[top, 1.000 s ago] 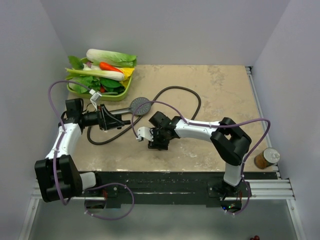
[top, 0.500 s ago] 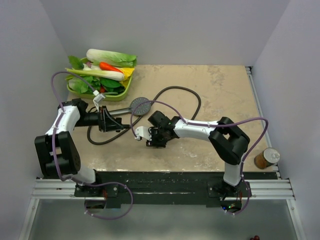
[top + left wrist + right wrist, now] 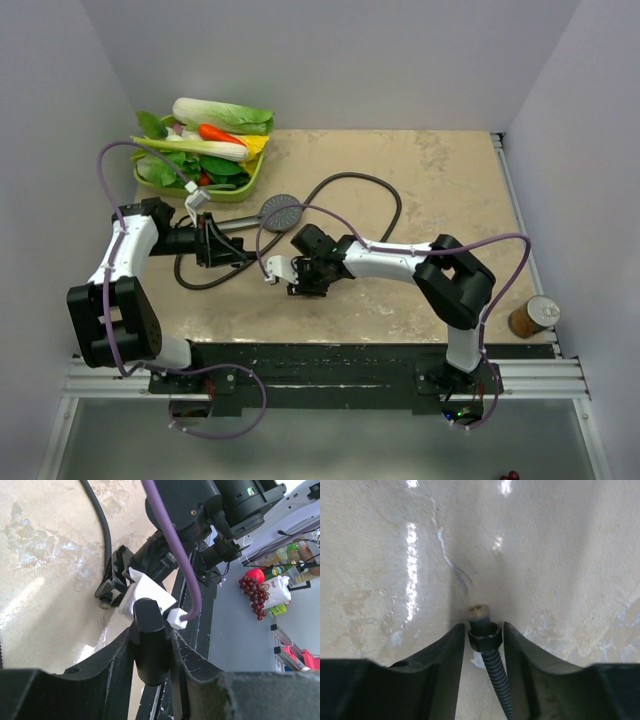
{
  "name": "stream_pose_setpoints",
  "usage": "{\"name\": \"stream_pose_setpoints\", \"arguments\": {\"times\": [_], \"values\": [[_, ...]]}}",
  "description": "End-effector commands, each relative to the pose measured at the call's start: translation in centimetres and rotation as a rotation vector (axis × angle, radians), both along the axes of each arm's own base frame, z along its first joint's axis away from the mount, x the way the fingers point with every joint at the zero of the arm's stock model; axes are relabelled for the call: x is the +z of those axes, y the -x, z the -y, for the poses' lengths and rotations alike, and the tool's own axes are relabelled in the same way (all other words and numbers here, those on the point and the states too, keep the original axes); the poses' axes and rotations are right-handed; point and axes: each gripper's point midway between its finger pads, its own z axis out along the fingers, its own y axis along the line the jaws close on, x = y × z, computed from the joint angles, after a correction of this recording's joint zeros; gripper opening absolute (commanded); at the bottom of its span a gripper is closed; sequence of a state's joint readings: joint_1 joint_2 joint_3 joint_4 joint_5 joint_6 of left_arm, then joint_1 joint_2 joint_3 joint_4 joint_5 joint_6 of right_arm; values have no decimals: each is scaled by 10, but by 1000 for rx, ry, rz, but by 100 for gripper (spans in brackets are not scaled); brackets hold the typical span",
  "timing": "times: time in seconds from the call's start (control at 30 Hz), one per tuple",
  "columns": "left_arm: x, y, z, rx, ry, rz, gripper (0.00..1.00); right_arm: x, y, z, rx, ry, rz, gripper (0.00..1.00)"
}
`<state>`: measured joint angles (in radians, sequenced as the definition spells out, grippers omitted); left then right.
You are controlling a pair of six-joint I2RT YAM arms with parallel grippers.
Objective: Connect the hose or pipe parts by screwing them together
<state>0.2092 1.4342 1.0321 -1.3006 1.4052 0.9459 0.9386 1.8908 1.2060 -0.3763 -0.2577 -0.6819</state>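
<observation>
Left end effector [image 3: 150, 632] clamped on black cylindrical part; right end effector [image 3: 484, 627] jaws slightly apart, hose nut [image 3: 484, 637] between them.

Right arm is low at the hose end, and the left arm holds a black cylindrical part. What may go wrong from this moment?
1. The right fingers flank the end nut of the thin dark flexible hose. They do not seem tight yet, so the nut may slip or tilt when lifted.
2. The left fingers grip the black cylindrical part, so it may turn during screwing.
</observation>
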Motion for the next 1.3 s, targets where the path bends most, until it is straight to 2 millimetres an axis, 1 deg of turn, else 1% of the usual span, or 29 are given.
{"name": "stream_pose_setpoints", "arguments": {"times": [0.0,0.2,0.3,0.37,0.63,0.73,0.9,1.03,1.13,1.23,1.27], "values": [[18,-2,3,-3,32,81,0,-2,10,-15,33,-15,-7,47],[18,-1,3,-3,33,84,0,4,8,-11,26,-14,14,49],[19,-1,3,-2,32,88,0,3,6,-6,17,2,31,50],[19,-1,3,-2,30,88,0,6,-1,0,0,8,61,51],[19,-1,3,-2,28,91,0,14,-22,13,-48,2,88,51],[19,-1,3,-2,28,89,0,14,-21,11,-40,-8,78,50],[19,-1,3,-3,21,96,0,7,-18,8,-33,-1,50,49],[19,-1,2,-3,21,94,0,6,-17,9,-33,-3,44,48],[19,-2,2,-4,19,98,0,2,-13,8,-24,1,25,43],[19,-2,2,-4,15,101,0,1,-12,5,-19,-1,6,35],[19,-2,2,-5,14,100,0,1,-11,3,-14,-5,2,30]]}}
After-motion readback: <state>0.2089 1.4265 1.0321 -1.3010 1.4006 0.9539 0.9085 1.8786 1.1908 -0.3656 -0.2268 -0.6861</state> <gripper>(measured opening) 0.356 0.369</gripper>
